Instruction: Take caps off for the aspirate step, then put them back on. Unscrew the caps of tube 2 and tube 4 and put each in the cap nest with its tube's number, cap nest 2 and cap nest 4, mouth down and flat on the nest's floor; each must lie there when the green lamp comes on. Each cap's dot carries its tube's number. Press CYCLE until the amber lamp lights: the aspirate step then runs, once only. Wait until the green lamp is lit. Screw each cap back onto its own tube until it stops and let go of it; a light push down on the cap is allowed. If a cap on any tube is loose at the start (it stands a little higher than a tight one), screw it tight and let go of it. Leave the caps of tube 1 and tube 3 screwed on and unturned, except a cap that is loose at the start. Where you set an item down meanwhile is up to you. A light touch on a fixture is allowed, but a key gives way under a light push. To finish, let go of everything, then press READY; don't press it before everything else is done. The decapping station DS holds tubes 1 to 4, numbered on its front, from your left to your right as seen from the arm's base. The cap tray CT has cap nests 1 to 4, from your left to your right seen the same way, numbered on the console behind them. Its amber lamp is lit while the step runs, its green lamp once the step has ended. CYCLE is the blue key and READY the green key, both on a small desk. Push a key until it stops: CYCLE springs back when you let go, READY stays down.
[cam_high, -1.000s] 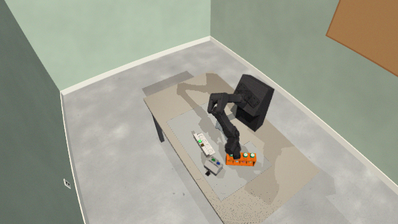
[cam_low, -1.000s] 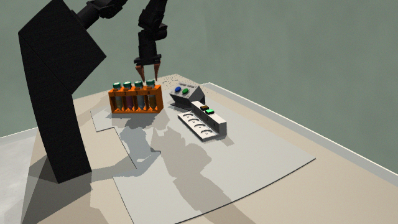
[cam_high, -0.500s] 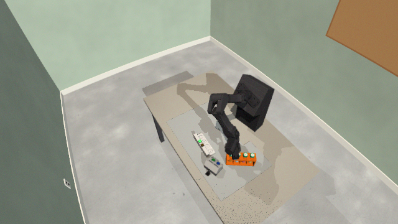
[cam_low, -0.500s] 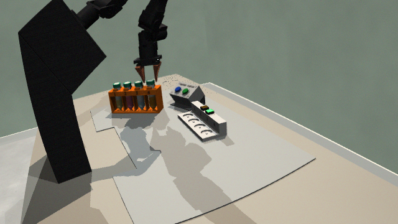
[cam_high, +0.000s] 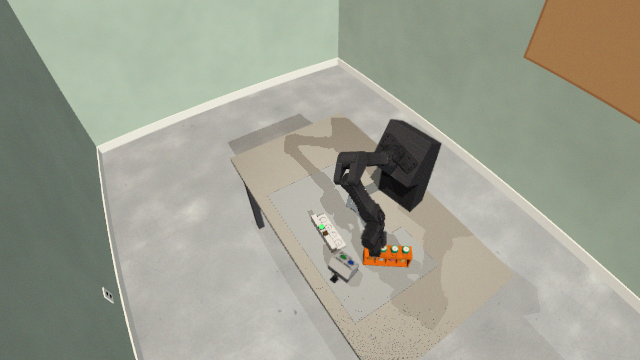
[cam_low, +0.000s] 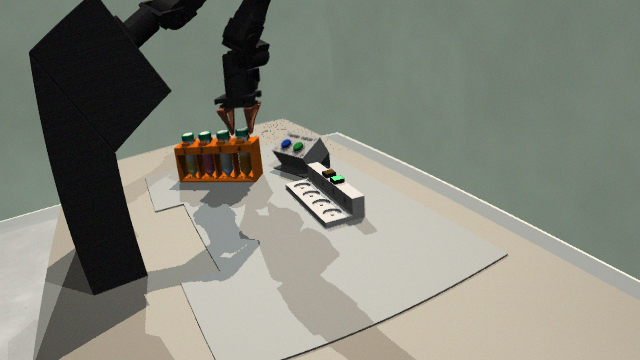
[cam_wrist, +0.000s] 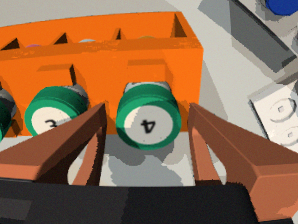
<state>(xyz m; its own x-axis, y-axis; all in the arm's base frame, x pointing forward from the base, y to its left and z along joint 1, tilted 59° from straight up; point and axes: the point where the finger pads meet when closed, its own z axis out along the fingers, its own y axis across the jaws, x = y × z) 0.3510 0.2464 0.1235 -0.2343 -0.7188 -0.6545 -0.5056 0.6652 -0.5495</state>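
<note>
The orange decapping station (cam_low: 218, 148) (cam_high: 387, 261) (cam_wrist: 120, 63) holds four tubes, each with a green cap on. Cap 4 (cam_wrist: 148, 119) (cam_low: 242, 132) sits on its tube at the right end, and cap 3 (cam_wrist: 53, 112) is beside it. My gripper (cam_wrist: 147, 112) (cam_low: 239, 120) (cam_high: 372, 247) is open. It hangs over tube 4, with a finger on either side of cap 4 and a clear gap to each. The cap tray (cam_low: 306, 199) (cam_high: 333, 236) shows empty nests. The green lamp (cam_low: 338, 178) (cam_high: 320, 226) is lit, and the amber lamp (cam_low: 328, 173) is dark.
The key desk (cam_low: 310, 156) (cam_high: 344, 265) stands between the station and the tray, with the blue CYCLE key (cam_low: 286, 143) and the green READY key (cam_low: 298, 146). The arm's black base block (cam_low: 90, 150) stands at the left.
</note>
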